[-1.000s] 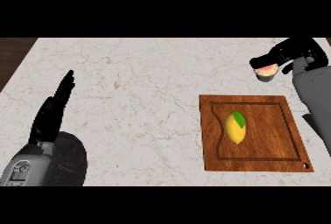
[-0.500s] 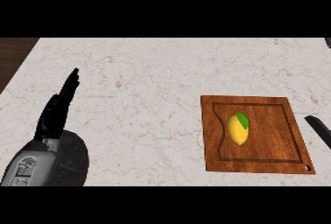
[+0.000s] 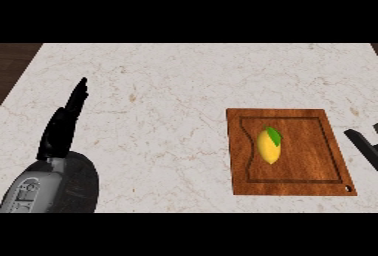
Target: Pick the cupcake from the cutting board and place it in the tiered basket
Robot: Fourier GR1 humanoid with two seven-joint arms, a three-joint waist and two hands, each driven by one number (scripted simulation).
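The left hand (image 3: 65, 122) is seen at the lower left, fingers straight and pressed together, pointing up over the pale marble counter (image 3: 170, 100); nothing is held by it. At the right edge only a black sliver of the basket is shown, just beside the cutting board (image 3: 303, 170); whether the right hand's fingers are spread or curled cannot be told. A yellow lemon (image 3: 269, 145) with a green leaf is left lying on the board. The cupcake cannot be seen anywhere.
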